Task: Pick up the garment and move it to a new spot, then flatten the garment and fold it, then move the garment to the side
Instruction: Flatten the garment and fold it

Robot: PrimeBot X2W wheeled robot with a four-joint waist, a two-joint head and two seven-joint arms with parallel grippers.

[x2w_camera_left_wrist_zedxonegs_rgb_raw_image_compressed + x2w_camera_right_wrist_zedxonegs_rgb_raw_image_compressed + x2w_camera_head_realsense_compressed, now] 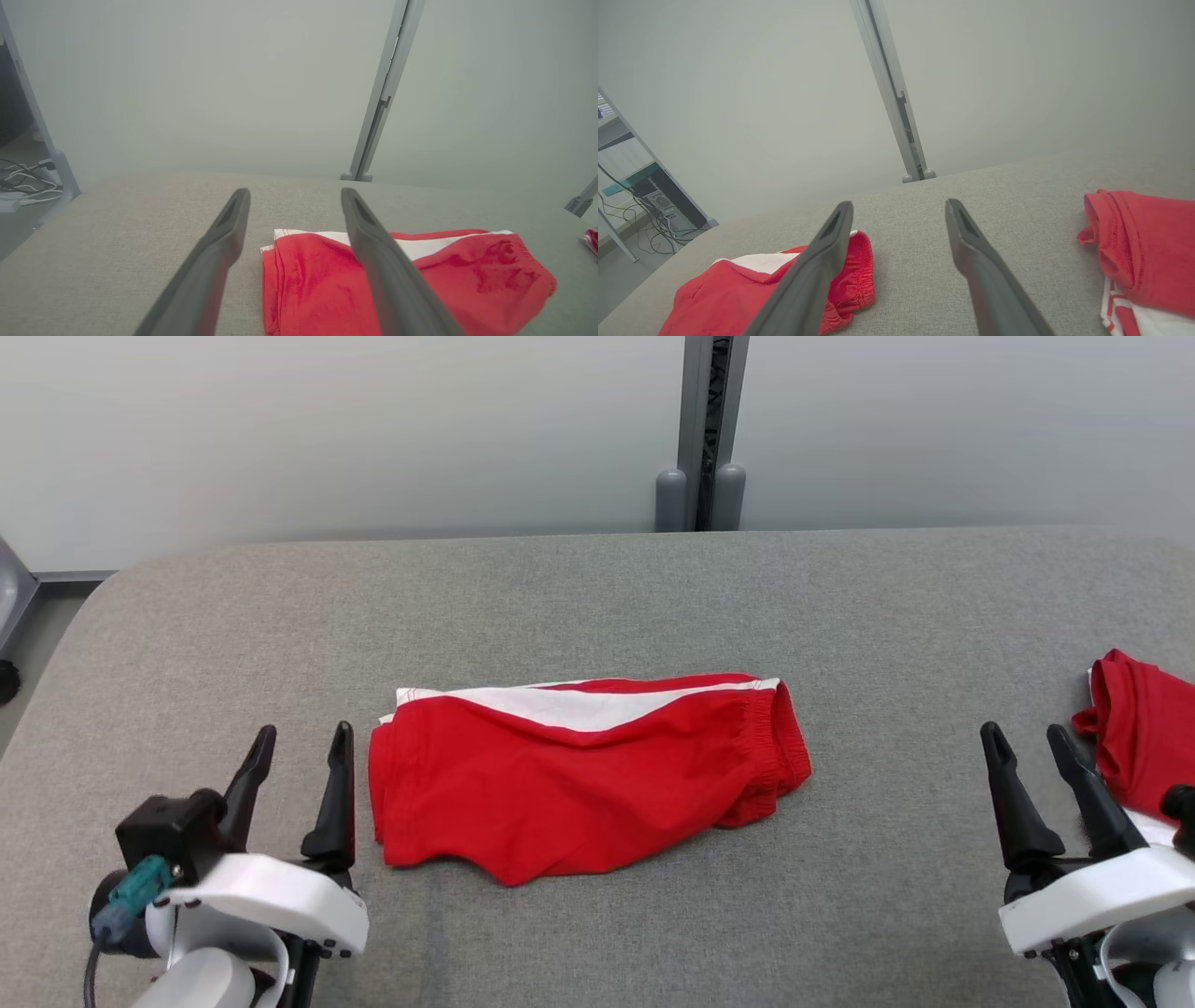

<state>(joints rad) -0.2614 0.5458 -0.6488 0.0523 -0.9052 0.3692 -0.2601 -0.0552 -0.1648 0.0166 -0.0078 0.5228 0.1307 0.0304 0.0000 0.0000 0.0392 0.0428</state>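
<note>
Nearest the head camera, the left gripper (305, 731) and the right gripper (1023, 731) sit low at the near edge, fingers pointing away. Both are spread wide and hold nothing.

Between them, in the middle of the grey fabric-covered table (597, 597), lies the garment (579, 775): red shorts with a white side band. They lie doubled over into a compact shape, with the gathered elastic waistband at the right end and the leg hems at the left. The left fingers stand just beside the hem edge, not touching it. The right gripper is well apart from the waistband.

The cloth looks already folded, so the step in hand is probably carrying it aside. The open jaws on either side suit a two-ended pickup.

A second red garment (1144, 747) with white trim rests at the table's right edge, just beside the right gripper. It may mark the spot where finished pieces go.

Behind the table, a grey post (700, 429) rises against a plain pale wall (327, 429).

No brand, label or writing can be read on either garment or on the grippers.
</note>
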